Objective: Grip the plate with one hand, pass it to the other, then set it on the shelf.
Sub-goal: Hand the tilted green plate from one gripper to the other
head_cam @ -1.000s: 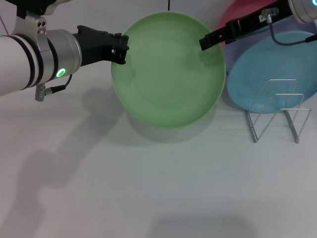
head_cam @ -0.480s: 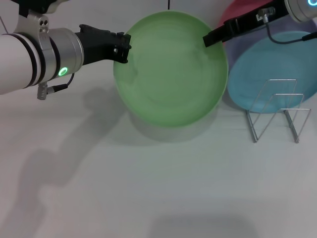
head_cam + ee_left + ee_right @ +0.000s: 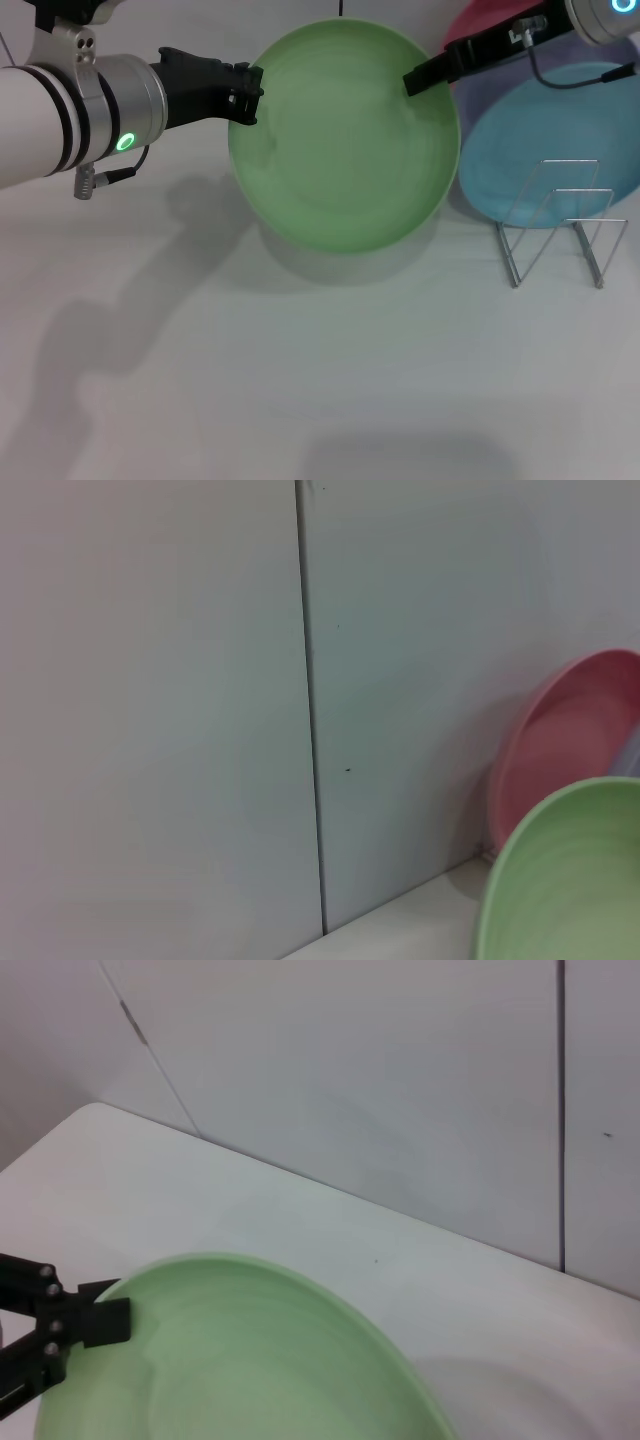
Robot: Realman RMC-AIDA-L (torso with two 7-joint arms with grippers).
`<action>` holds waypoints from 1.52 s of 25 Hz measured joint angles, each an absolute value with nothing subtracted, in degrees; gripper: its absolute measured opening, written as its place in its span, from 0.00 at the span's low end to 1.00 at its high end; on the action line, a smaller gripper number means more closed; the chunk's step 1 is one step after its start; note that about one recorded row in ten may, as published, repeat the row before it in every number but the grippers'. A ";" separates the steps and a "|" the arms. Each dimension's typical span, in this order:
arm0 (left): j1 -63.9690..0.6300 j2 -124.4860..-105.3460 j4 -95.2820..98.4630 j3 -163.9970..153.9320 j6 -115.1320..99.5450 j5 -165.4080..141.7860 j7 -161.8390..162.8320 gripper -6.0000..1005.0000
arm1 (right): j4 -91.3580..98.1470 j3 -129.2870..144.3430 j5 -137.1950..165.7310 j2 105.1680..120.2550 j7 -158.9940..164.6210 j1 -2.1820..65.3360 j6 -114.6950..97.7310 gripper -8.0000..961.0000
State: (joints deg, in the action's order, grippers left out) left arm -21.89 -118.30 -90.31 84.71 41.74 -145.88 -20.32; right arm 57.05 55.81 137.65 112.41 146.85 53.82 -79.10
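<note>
Plate (image 3: 345, 135): round, light green, matte, plain, with a shallow raised rim and faint concentric rings on its face. It is lifted off the white surface (image 3: 300, 380), casting a shadow below it, and is tilted so the concave face looks up toward the head camera; being round it has no long axis. Left hand (image 3: 243, 95), black fingers on the thick white arm with the green light, is clamped on the plate's rim, the plate extending away from its fingertips. Right hand (image 3: 415, 80), slim and black with a trailing cable, sits at the opposite rim, its tip over the plate's edge; whether it is closed on the rim I cannot tell. Beyond the right hand lie a teal-blue plate (image 3: 560, 140) and a pink plate (image 3: 560, 740). Wire shelf (image 3: 560, 225) stands near the teal-blue plate, apart from both hands.
</note>
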 joint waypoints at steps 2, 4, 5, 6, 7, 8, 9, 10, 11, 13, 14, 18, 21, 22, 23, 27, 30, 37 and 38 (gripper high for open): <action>-21.89 -118.30 -90.31 84.73 41.74 -145.87 -20.31 0.04 | 56.96 55.87 137.74 112.41 146.79 54.01 -79.08 0.49; -21.89 -118.30 -90.31 84.73 41.74 -145.87 -20.31 0.04 | 56.95 55.88 137.79 112.41 146.76 54.05 -78.99 0.48; -21.89 -118.30 -90.31 84.73 41.74 -145.87 -20.31 0.04 | 56.95 55.88 137.79 112.41 146.76 54.05 -78.99 0.47; -21.89 -118.30 -90.31 84.73 41.74 -145.86 -20.31 0.04 | 56.95 55.88 137.80 112.41 146.75 54.07 -78.93 0.46; -21.89 -118.29 -90.32 84.73 41.74 -145.84 -20.31 0.04 | 56.95 55.90 137.80 112.41 146.75 54.10 -78.93 0.45; -21.89 -118.30 -90.33 84.73 41.74 -145.83 -20.30 0.04 | 56.95 55.92 137.83 112.41 146.75 54.10 -78.93 0.45; -21.89 -118.30 -90.33 84.73 41.74 -145.81 -20.30 0.04 | 56.95 55.94 137.86 112.41 146.75 54.10 -78.95 0.44; -21.88 -118.29 -90.34 84.73 41.75 -145.80 -20.30 0.04 | 56.95 56.02 137.89 112.41 146.74 54.11 -78.99 0.43; -21.89 -118.30 -90.34 84.73 41.76 -145.80 -20.30 0.04 | 56.95 56.15 137.91 112.41 146.71 54.12 -79.00 0.42; -21.89 -118.29 -90.35 84.72 41.77 -145.80 -20.30 0.04 | 56.95 56.38 137.93 112.41 146.68 54.13 -78.95 0.40; -21.89 -118.30 -90.38 84.67 41.78 -145.77 -20.30 0.04 | 56.95 56.50 137.93 112.41 146.68 54.13 -78.86 0.39; -21.89 -118.30 -90.48 84.53 41.94 -145.73 -20.30 0.04 | 56.95 56.51 137.93 112.41 146.68 54.14 -78.86 0.36; -21.88 -118.30 -90.53 84.46 42.07 -145.68 -20.30 0.04 | 56.95 56.59 137.93 112.47 146.60 54.14 -78.86 0.35; -21.88 -118.30 -90.55 84.46 42.07 -145.59 -20.30 0.04 | 56.95 56.64 137.93 112.63 146.44 54.14 -78.85 0.35; -21.89 -118.30 -90.57 84.44 42.07 -145.39 -20.36 0.04 | 56.95 56.71 137.93 112.78 146.23 54.15 -78.84 0.34; -21.56 -118.18 -90.47 84.80 40.79 -141.51 -22.71 0.04 | 58.78 56.93 137.89 114.48 142.30 52.72 -77.45 0.34; -20.39 -118.10 -90.28 85.07 37.78 -135.81 -26.96 0.04 | 61.75 57.08 138.15 116.01 141.08 51.03 -76.88 0.33; -19.48 -118.25 -91.01 84.72 35.76 -131.69 -30.50 0.06 | 64.15 57.23 138.36 116.65 140.67 49.59 -77.34 0.22; -19.48 -118.29 -91.18 84.66 35.78 -131.64 -30.56 0.08 | 64.51 57.29 138.36 116.67 140.68 49.39 -77.43 0.22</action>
State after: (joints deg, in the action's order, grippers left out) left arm -19.48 -118.29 -91.18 84.66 35.78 -131.64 -30.57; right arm 64.51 57.29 138.36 116.67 140.68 49.39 -77.43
